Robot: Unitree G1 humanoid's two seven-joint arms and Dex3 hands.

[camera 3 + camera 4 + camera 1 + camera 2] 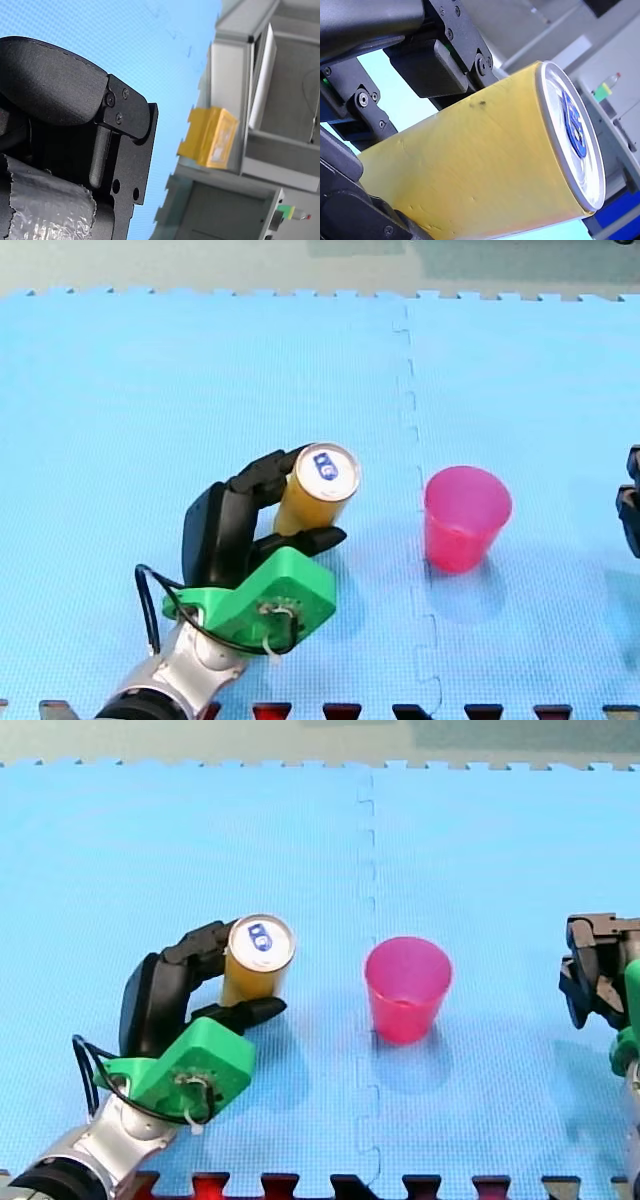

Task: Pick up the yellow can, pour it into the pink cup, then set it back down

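You had the left hand [250, 515] closed around the yellow can [312, 498], with two black fingers [262, 472] curled over its far side and the thumb [305, 540] pressed against the near side. The can leaned to the right with its silver top and blue tab facing up. You could not tell whether its base touched the blue foam mat [150, 390]. The second wrist view showed the same grip from close up, with finger pads [432, 67] set against the can's yellow wall [480, 165]. A green bracket [270, 600] sat on that wrist. The pink cup [465, 518] stood upright on the mat to the right of the can, apart from it and just past the mat's seam [410, 390]. Your right hand [597, 970] was near the mat's right edge, well apart from the cup and holding nothing. You could not tell how far open it was.
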